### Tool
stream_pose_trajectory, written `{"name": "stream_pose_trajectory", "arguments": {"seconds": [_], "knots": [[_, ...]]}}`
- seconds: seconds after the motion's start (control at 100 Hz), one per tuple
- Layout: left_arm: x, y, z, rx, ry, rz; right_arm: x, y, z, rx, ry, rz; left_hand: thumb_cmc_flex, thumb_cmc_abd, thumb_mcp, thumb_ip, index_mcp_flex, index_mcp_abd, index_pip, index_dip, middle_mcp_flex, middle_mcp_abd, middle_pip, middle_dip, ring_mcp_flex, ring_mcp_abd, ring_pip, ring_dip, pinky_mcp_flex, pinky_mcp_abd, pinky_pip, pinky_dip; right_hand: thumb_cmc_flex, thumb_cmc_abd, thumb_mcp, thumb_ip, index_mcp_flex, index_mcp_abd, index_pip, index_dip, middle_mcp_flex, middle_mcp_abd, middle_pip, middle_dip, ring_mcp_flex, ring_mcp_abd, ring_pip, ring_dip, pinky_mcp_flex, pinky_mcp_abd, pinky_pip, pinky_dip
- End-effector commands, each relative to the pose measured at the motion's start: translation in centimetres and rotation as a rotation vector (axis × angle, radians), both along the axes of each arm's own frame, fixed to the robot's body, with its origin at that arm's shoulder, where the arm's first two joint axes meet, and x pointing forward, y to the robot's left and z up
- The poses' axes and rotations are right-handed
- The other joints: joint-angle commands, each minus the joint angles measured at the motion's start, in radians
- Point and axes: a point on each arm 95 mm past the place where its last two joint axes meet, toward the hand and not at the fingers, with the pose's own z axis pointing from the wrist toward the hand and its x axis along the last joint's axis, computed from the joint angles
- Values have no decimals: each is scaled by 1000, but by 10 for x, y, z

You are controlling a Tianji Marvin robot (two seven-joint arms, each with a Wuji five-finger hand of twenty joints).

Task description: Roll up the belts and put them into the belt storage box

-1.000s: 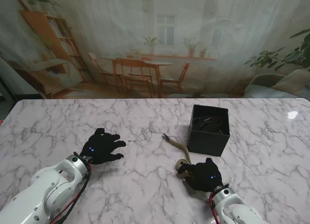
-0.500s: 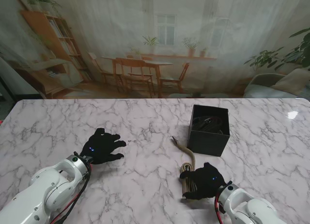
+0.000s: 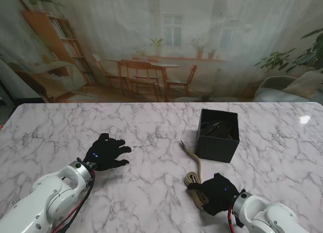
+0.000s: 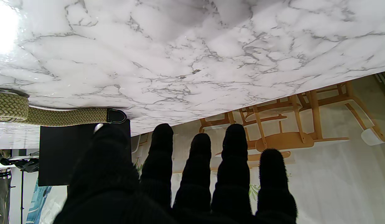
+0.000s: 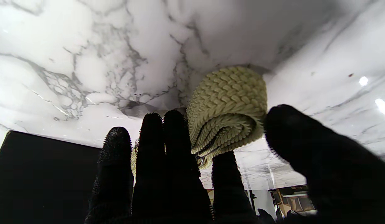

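The worktop (image 3: 151, 192) is white marble with grey veins, and it fills the stand view from 3 o'clock round to 9 o'clock. A bright spot of light (image 3: 304, 119) shines on it at about 3 o'clock. Behind its far edge, toward 12 o'clock, hangs a printed backdrop (image 3: 161, 46). It shows a wooden table with chairs (image 3: 144, 74), a bookshelf (image 3: 55, 41) at 10 o'clock, a window (image 3: 172, 30) at 12 o'clock and green plants (image 3: 298, 56) at 2 o'clock.

The stand camera looks down from above at the tabletop (image 3: 151, 127). Each wrist camera looks along its fingers, low and close. All three share the woven belt (image 3: 194, 172) and black box (image 3: 218, 137).
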Motion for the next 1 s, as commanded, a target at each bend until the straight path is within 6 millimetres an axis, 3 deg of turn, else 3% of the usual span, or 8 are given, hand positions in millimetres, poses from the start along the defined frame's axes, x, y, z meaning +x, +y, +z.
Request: {"name": "stream_pose_trajectory", "arguments": {"seconds": [0.0,0.2,0.35,0.64,0.73,0.86,0.96,0.99], "knots": [[0,-1,-2,6,15,1,-4,0,-1,-3,4,0,-19,49,-14,19,-28,4,-18,-14,-41,-2,-9,-4,-8,5,-19,0,-17,40,-32,16,-34,17,-20,-4,13,178,42,52,-100,-67,-110,-25,-35,-11,-44,-15,-19,21,-15,5],[0,-1,-2,7,15,2,-5,-2,3,-18,27,3,-17,49,-14,19,-29,6,-18,-14,-41,-1,-9,-4,-7,5,-18,0,-17,40,-31,16,-8,-35,185,100,13,195,-16,43,-172,-26,-176,-123,-53,12,-59,-38,-22,26,-33,6],[0,-1,-2,7,14,2,-7,-3,5,-29,49,12,-18,49,-14,19,-29,4,-18,-14,-39,-2,-8,-4,-7,5,-18,0,-16,39,-32,16,-30,-28,201,126,-7,191,-51,19,-266,1,-254,-195,-78,1,-85,-57,-37,42,-52,-3],[0,-1,-2,6,15,4,-8,-4,8,-76,51,17,-17,50,-14,19,-30,6,-18,-15,-40,-1,-8,-3,-6,4,-18,1,-16,41,-30,17,85,-76,398,270,-59,106,14,63,-358,-87,-197,-173,-85,-32,-94,-71,-20,32,-47,-4],[0,-1,-2,6,16,4,-7,-4,9,-97,36,28,-16,50,-14,19,-30,6,-18,-15,-39,-2,-7,-3,-6,6,-18,1,-15,39,-30,16,241,-131,428,203,-68,105,39,79,-388,-83,-143,-152,-53,-38,-72,-65,26,10,-19,-5],[1,-1,-2,5,16,4,-7,-4,10,-110,23,37,-15,50,-14,19,-30,6,-18,-15,-39,-2,-7,-3,-5,6,-17,1,-15,39,-31,16,480,-147,426,-21,-69,93,85,76,-379,-96,-75,-123,31,-58,-5,-39,123,-49,62,-14],[1,0,-2,5,16,5,-6,-4,10,-111,7,36,-15,50,-14,19,-30,5,-18,-15,-38,-2,-7,-3,-6,5,-17,1,-16,40,-31,16,559,-99,387,-57,-55,85,131,63,-328,-101,-25,-101,88,-65,51,-8,175,-61,116,-7],[1,0,-2,4,16,5,-6,-3,10,-110,1,36,-16,51,-14,19,-31,4,-18,-15,-40,-3,-7,-3,-6,6,-17,1,-15,38,-31,16,580,-113,381,-85,-56,80,171,30,-307,-105,-6,-92,108,-67,76,13,185,-49,164,-93]]}}
